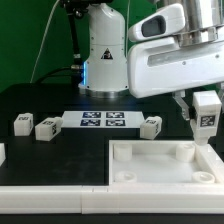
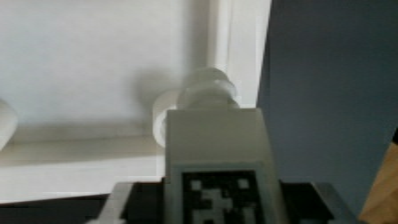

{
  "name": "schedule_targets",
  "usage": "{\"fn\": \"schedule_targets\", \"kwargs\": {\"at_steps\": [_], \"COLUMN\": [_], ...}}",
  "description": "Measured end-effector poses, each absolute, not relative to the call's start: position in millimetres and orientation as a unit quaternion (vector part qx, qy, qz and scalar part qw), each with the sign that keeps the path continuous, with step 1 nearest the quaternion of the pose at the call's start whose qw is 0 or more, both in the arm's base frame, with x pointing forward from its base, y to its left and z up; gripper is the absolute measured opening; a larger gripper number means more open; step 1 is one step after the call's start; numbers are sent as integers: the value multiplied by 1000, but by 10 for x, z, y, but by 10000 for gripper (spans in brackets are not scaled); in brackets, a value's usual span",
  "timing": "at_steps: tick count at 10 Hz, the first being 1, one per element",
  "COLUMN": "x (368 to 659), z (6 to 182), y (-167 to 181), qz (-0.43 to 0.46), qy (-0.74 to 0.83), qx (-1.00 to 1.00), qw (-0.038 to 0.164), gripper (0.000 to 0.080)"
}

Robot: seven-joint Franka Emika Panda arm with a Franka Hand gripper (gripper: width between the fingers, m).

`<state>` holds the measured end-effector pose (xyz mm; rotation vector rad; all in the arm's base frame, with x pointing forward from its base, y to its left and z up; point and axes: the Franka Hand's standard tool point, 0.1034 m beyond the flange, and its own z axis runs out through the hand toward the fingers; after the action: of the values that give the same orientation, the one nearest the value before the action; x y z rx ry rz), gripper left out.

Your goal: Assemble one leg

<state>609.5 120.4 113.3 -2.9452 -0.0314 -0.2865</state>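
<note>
Fingers (image 1: 186, 105) of the gripper (image 1: 204, 110) are clamped on the leg (image 1: 206, 116). In the exterior view we see the leg upright, its black-and-white tag facing the camera. It hangs over the far corner of the white tray-like piece (image 1: 150, 165), on the exterior view's right. We cannot tell whether its lower end touches that piece. The tray-like piece lies flat on the black table (image 1: 40, 105). Farther back the marker board (image 1: 103, 121) lies flat. One loose leg (image 1: 22, 122) and another loose leg (image 1: 46, 127) stand off the board's end on the exterior view's left. A third loose leg (image 1: 152, 126) stands just beside its other end. The white robot arm (image 1: 165, 60) fills the upper part on the exterior view's right.

In the wrist view we look along the gripped leg (image 2: 214, 135), its tag nearest the camera, with dark fingers (image 2: 135, 205) on either side of it. Its far end is off to the side of a round corner socket (image 2: 210, 88) of the tray-like piece (image 2: 89, 60). It has not entered the socket. Past the piece's edge the dark table (image 2: 329, 80) shows.
</note>
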Motion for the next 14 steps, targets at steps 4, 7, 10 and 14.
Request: {"fn": "schedule_targets", "kwargs": {"at_steps": [4, 7, 10, 14], "x": [6099, 6060, 6128, 6283], "z": [1125, 1011, 922, 800], "y": [1143, 1101, 1148, 1159], "qz": [-216, -229, -210, -206], "qy": [-3, -32, -51, -53], "qx": [-973, -971, -974, -975], "qw": [76, 64, 66, 69], "gripper": [287, 287, 287, 287]}}
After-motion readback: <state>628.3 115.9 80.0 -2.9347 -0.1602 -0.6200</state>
